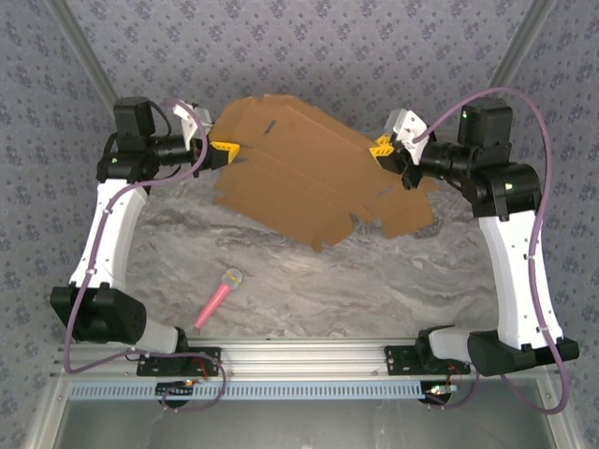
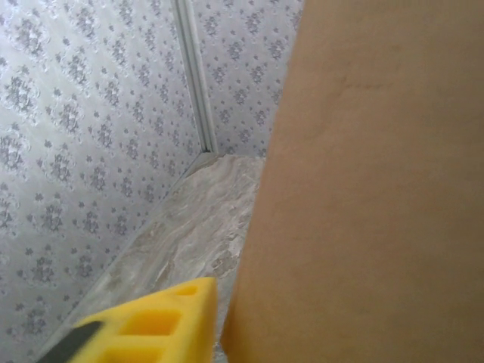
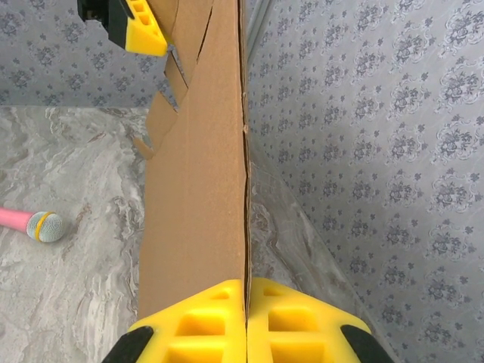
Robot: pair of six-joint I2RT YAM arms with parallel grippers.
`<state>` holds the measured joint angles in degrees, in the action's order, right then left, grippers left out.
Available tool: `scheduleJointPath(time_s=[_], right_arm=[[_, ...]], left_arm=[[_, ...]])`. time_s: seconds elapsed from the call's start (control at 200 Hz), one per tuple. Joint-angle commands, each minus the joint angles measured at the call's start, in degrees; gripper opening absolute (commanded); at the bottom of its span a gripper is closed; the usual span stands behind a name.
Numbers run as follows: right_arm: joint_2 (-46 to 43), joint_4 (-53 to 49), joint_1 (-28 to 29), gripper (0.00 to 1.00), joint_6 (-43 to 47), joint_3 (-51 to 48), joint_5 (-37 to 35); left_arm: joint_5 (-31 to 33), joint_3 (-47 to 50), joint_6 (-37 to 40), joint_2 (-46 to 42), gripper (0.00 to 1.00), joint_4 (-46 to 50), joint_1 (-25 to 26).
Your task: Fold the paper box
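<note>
Hanging unfolded, tilted: brown paper box, R claw clamped on, L claw unclear.

both arms raised, wrists turned inward, right gripper pinched tight, left gripper jaw gap unclear

A plain brown paper box spans the upper middle, over a grey marbled bench, with a pink, yellow-banded, grey-headed microphone lower left and lilac-grey floral walls behind.
</note>
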<state>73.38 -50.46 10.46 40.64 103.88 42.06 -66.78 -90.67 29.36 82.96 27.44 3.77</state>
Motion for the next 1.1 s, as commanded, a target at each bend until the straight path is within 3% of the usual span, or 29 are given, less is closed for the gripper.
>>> scheduleJointPath(time_s=[0.0, 0.135, 0.43, 0.595, 0.775, 1.094], right_arm=[[-1.38, 3.53, -0.35, 0.0, -1.84, -0.63, 0.8], [-2.98, 8.13, 0.91, 0.0, -2.32, -3.67, -7.2], [-7.06, 22.75, 12.41, 0.0, 5.04, -14.93, -36.45], [-8.39, 31.48, 17.67, 0.0, 10.68, -21.97, -50.06], [-9.7, 41.03, 20.99, 0.0, 15.26, -29.84, -56.73], [-10.54, 48.09, 23.04, 0.0, 20.84, -39.17, -60.91]], left_arm=[[-2.55, -3.77, 0.62, 0.2, 0.19, 2.4, 0.82], [-1.52, -6.67, -0.48, 0.54, 0.12, 7.91, 1.18], [1.85, -8.85, -15.81, -1.26, 0.03, 8.07, 3.83], [7.16, -7.11, -26.42, -3.24, 0.0, 4.01, 5.1], [10.33, -4.83, -34.61, -3.53, 0.0, 0.93, 6.42], [13.37, -2.41, -39.48, -1.87, 0.0, -0.7, 6.78]])
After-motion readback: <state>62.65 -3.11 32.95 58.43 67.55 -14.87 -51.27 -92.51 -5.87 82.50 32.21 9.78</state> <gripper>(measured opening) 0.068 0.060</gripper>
